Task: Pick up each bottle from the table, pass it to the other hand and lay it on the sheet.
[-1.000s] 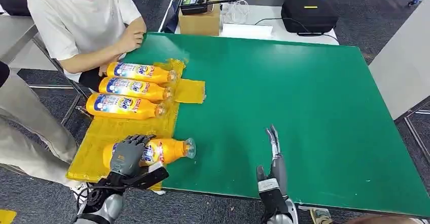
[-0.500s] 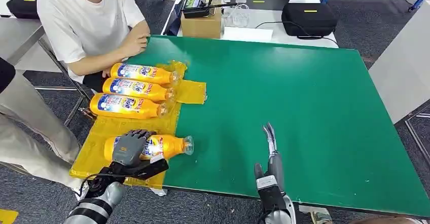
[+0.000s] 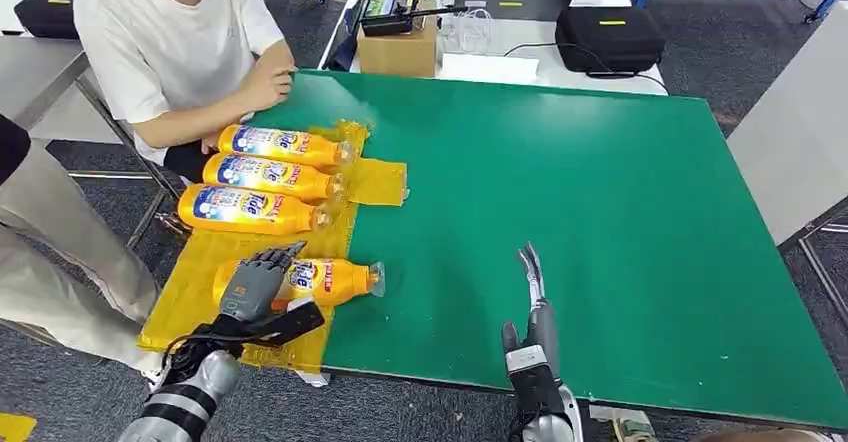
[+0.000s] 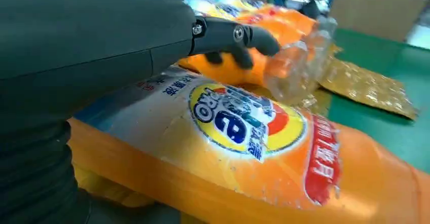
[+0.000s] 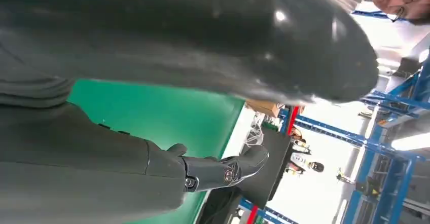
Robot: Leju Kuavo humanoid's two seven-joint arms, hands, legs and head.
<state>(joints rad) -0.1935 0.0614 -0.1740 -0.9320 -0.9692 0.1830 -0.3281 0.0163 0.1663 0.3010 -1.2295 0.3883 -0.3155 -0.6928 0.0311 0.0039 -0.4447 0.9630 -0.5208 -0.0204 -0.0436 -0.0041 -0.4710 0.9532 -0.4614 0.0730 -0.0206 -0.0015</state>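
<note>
Three orange detergent bottles (image 3: 265,174) lie side by side on the yellow sheet (image 3: 215,252) at the table's left edge. A fourth bottle (image 3: 335,280) lies nearer me on the sheet, its clear cap reaching past the sheet's edge onto the green table (image 3: 560,182). My left hand (image 3: 255,282) hovers over this bottle's label end with its fingers lifted and spread, not wrapped round it. In the left wrist view the fingers (image 4: 233,34) stretch out above the bottle (image 4: 243,148). My right hand (image 3: 535,307) stands open and flat, fingers straight, over the table near the front edge.
A person in a white shirt (image 3: 170,42) sits at the far left corner, a hand resting by the sheet. Another person's leg (image 3: 50,242) stands at the left. A cardboard box (image 3: 398,47) and a black bag (image 3: 608,32) sit on the white table behind.
My left hand's fingers, earlier curled over the near bottle, have lifted and opened; the bottle stays lying on the sheet. The right hand has barely moved. The view shifted slightly at first.
</note>
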